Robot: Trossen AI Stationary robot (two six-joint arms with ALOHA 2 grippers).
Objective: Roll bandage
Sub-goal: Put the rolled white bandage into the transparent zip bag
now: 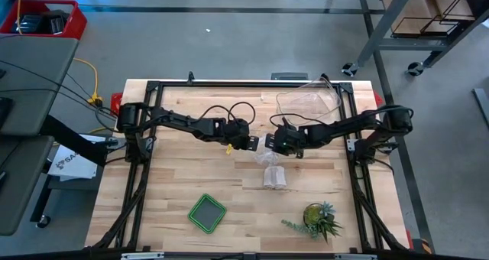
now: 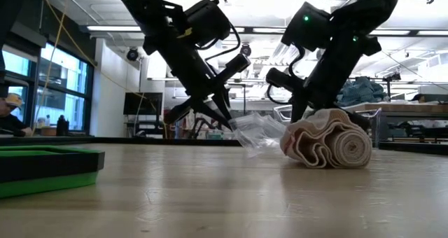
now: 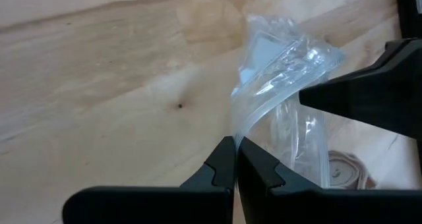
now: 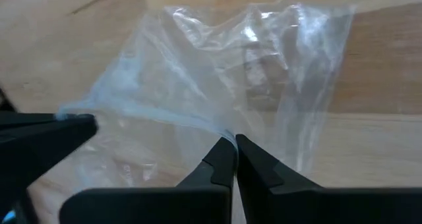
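Grippers, left [image 3: 233, 143] and right [image 4: 232, 142], each pinched the bag [image 4: 217, 79]; bandage [image 2: 329, 148] lay just beside, ungripped.

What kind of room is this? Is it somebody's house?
Probably not a house; it looks like a robot lab or workshop. Two robot arms work at a wooden table, there are long ceiling lights overhead, and a metal cart on wheels stands on the grey floor.

left gripper [image 3: 235, 145]: fingers pressed together, pinching an edge of the plastic bag
plastic bag [image 3: 283, 66]: clear, crinkly, lifted off the table
bandage [image 3: 346, 171]: pale coiled band seen beside the bag
right gripper [image 3: 310, 95]: dark fingertip touching the bag's far side
table [image 3: 99, 72]: light wood
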